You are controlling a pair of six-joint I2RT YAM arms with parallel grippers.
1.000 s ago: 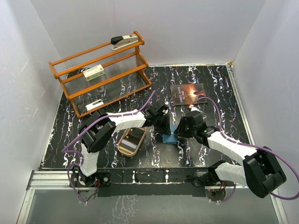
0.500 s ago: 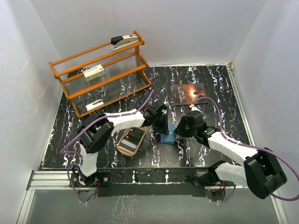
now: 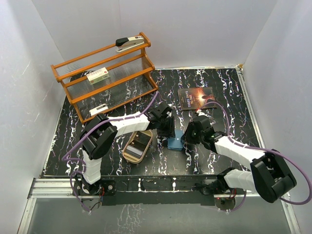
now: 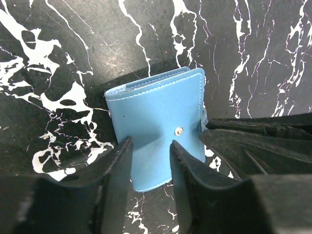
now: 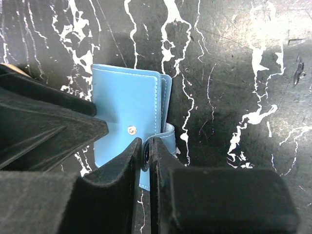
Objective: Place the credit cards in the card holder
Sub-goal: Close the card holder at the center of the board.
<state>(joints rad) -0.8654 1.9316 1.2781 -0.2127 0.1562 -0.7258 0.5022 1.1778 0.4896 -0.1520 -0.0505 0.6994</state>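
The blue card holder (image 3: 174, 143) lies folded on the black marbled table, between my two grippers. In the left wrist view, my left gripper (image 4: 150, 163) stands over the card holder (image 4: 156, 112) with its jaws apart and the blue cover showing in the gap. My right gripper (image 5: 146, 151) is shut on the snap tab (image 5: 168, 134) at the edge of the card holder (image 5: 124, 107). A greyish credit card (image 3: 138, 145) with a darker band lies in the tan wooden tray (image 3: 127, 152), left of the holder.
An orange wooden rack (image 3: 105, 80) stands at the back left, with a stapler (image 3: 129, 44) on top, a white-green box (image 3: 97, 75) on a shelf and a white item (image 3: 98, 109) low down. A dark book (image 3: 195, 99) lies behind the right arm.
My left gripper's jaws have spread apart over the holder. My right gripper has closed on the snap tab. Both arms and the holder have shifted slightly left.
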